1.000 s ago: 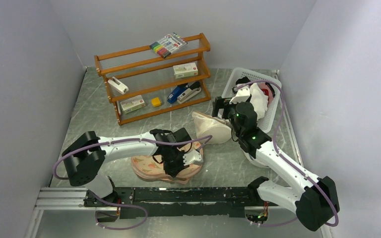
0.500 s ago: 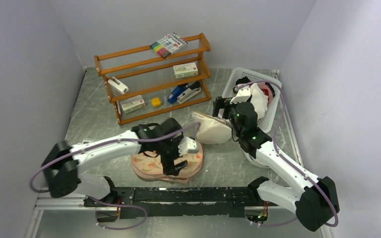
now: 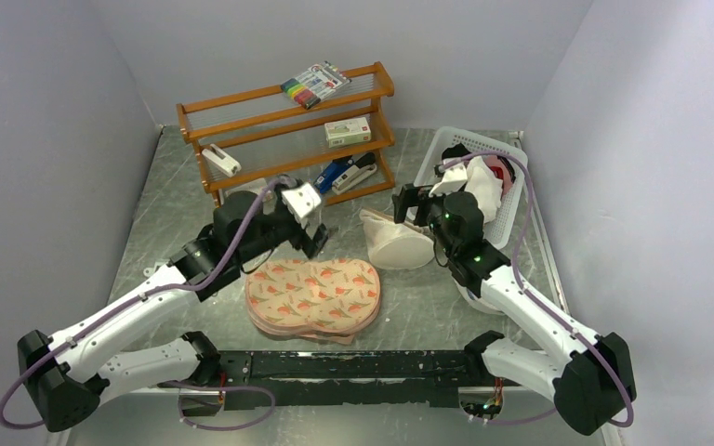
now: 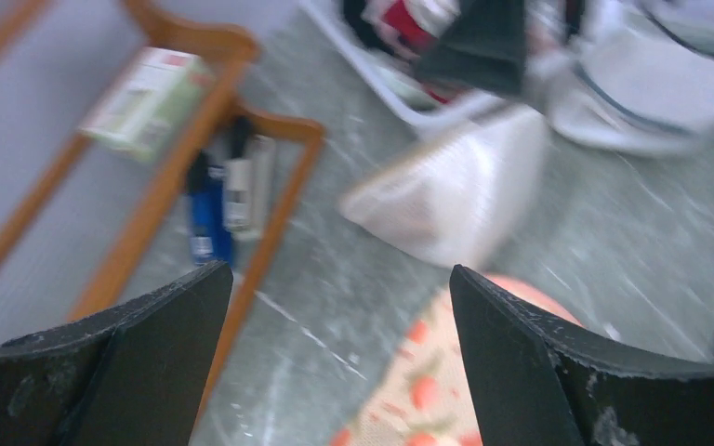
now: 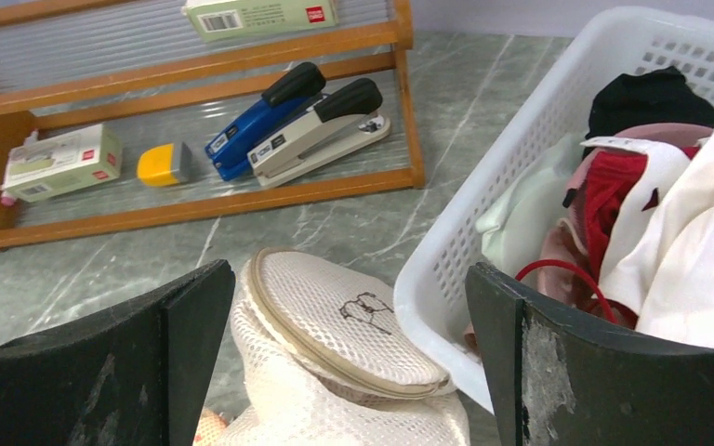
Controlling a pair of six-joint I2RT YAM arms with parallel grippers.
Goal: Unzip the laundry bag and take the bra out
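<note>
Laundry bag (image 3: 311,295) lies flat on the grey marbled table (image 3: 172,218), near the front edge and in the middle between the two arms, floral side up. It looks closed from the top view; zipper state too small to tell, contents not visible. Left gripper (image 3: 316,240) hangs in the air just behind the middle of the bag's far edge, between the bag and the wooden shelf (image 3: 288,153), not touching either. In the left wrist view the gripper (image 4: 335,274) has its jaws spread wide with nothing between them; that view is motion-blurred, and a corner of the bag (image 4: 428,390) shows below. Right gripper (image 3: 411,200) sits over the far end of the cream mesh cone (image 3: 398,243), beside the white basket (image 3: 511,149). In the right wrist view the gripper (image 5: 349,269) is also wide apart and holds nothing, with the cone (image 5: 335,325) directly under it and no contact visible. The cone lies just right of and behind the bag, against the basket wall (image 5: 483,214). The basket holds mixed clothes: white cloth (image 5: 697,251), red garment (image 5: 614,186), black cloth (image 5: 646,98); can't tell if the white piece is the bra. The shelf carries a blue stapler (image 5: 260,121), a grey stapler (image 5: 321,125), a yellow block (image 5: 165,163) and a marker pack (image 3: 314,84) on top.
</note>
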